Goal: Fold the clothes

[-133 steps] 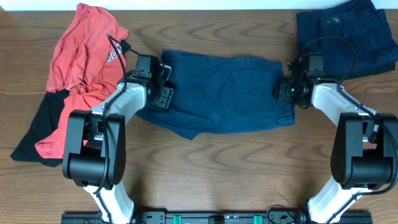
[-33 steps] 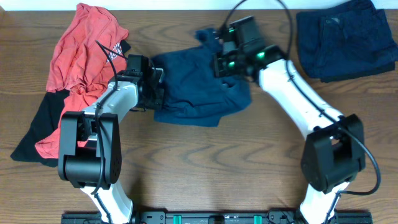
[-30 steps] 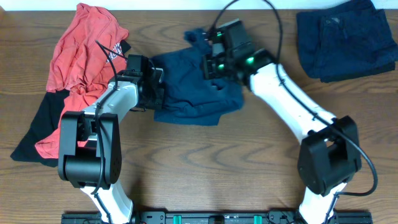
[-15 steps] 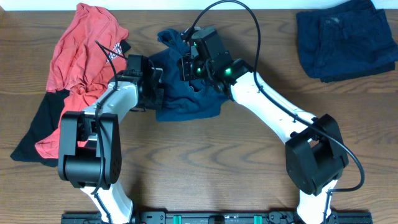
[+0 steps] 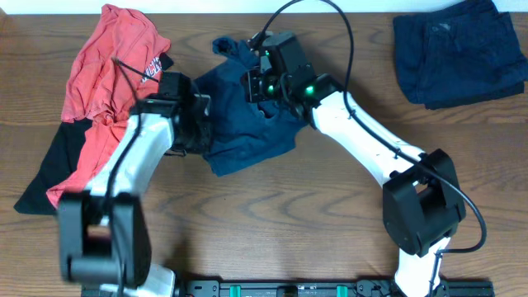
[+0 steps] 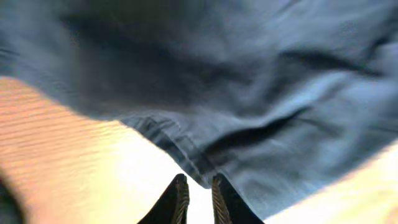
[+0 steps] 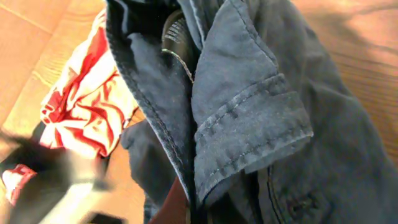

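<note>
Dark navy shorts [image 5: 247, 136] lie bunched at the table's middle, with their right end doubled over to the left. My right gripper [image 5: 257, 85] hangs above their upper left part, shut on a fold of hem and waistband [image 7: 249, 124] that drapes from its fingers [image 7: 189, 208]. My left gripper [image 5: 202, 136] is at the shorts' left edge. In the left wrist view its fingertips [image 6: 199, 196] stand slightly apart with bright table between them, and the hem [image 6: 186, 155] lies just beyond the tips. A coral-red T-shirt [image 5: 107, 74] and a black garment [image 5: 54, 161] lie at the left.
A folded navy pile [image 5: 458, 49] sits at the back right corner. The red T-shirt [image 7: 87, 106] lies just left of the shorts' left end. Bare wooden tabletop [image 5: 330, 214] runs along the front and between the shorts and the right pile.
My right gripper carried the shorts' right end leftward over the rest. My left arm shifted and drew back from the left edge, and its jaws mostly closed.
</note>
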